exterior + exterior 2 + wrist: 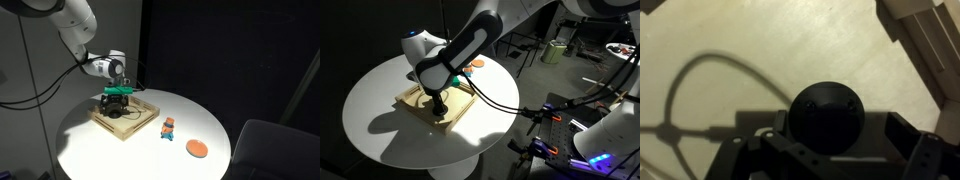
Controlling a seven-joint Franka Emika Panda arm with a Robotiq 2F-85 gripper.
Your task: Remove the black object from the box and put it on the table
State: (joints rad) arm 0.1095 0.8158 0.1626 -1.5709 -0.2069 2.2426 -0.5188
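The black object (825, 118) is a round, flattish black lump lying on the light wood floor of the box (750, 50). In the wrist view it sits between my gripper's fingers (837, 128). The left finger is close against it and a gap shows at the right finger, so the gripper is open around it. In both exterior views the gripper (117, 107) (439, 108) is lowered into the box (142, 126) (416, 107), and its fingers partly hide the object. The box stands on the round white table (110, 155) (375, 100).
An orange disc (197, 148) and a small orange-and-blue toy (169, 128) lie on the table beside the box. The box's raised rim (925, 40) is near the gripper. A cable's shadow crosses the box floor. A dark chair (275, 150) stands by the table.
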